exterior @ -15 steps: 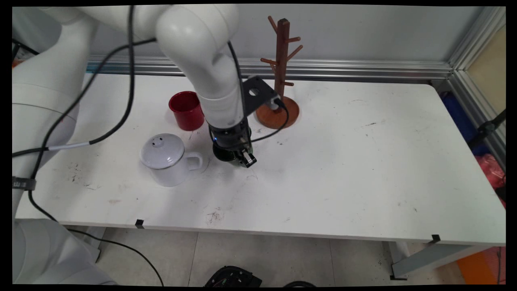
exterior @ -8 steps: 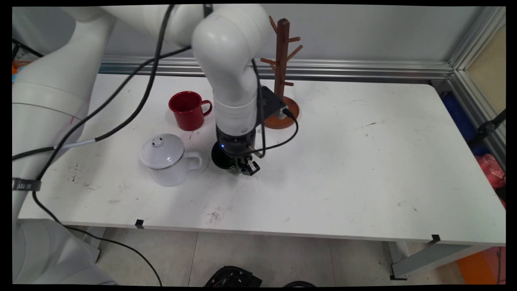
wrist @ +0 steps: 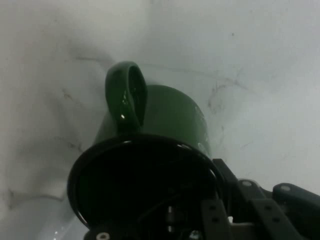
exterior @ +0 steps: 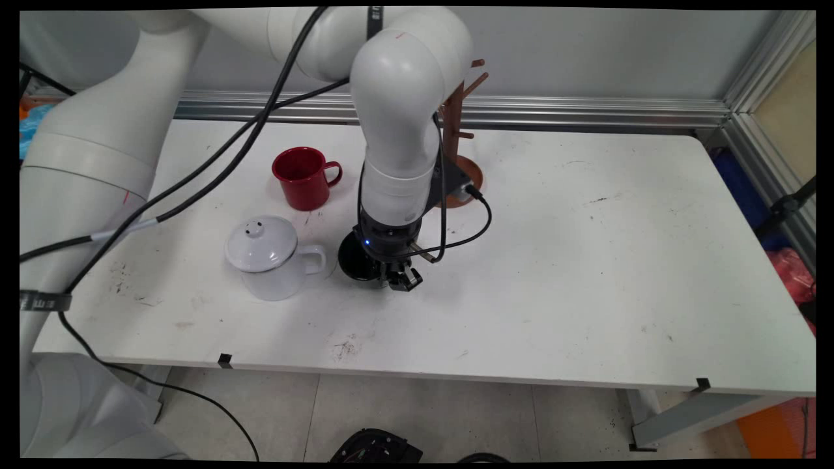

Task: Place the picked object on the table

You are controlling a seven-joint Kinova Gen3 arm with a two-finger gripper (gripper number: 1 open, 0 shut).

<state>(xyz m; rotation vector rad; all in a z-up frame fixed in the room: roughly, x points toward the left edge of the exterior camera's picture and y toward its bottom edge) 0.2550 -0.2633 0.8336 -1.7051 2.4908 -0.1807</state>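
Hovering low over the table [exterior: 586, 260], the gripper [exterior: 404, 281] points straight down at the right side of a dark green mug [exterior: 352, 260]. The mug stands upright, left of the table's centre, about midway between the near and far edges. Its mouth faces up, so its long axis runs along the gripper's own. In the hand view the mug's rim sits just left of the black linkage [wrist: 240, 210], and the handle [wrist: 127, 95] sticks out on the side away from the hand.

Finger spread: cannot tell. The tips are cut off at the hand view's bottom edge and lost against the mug's dark inside. Whether anything touches the rim is unclear.

A white lidded mug [exterior: 267, 251] stands just beside the green one toward the left edge. A red mug [exterior: 301, 176] is further back, and the arm mostly hides the wooden mug tree [exterior: 472, 176].
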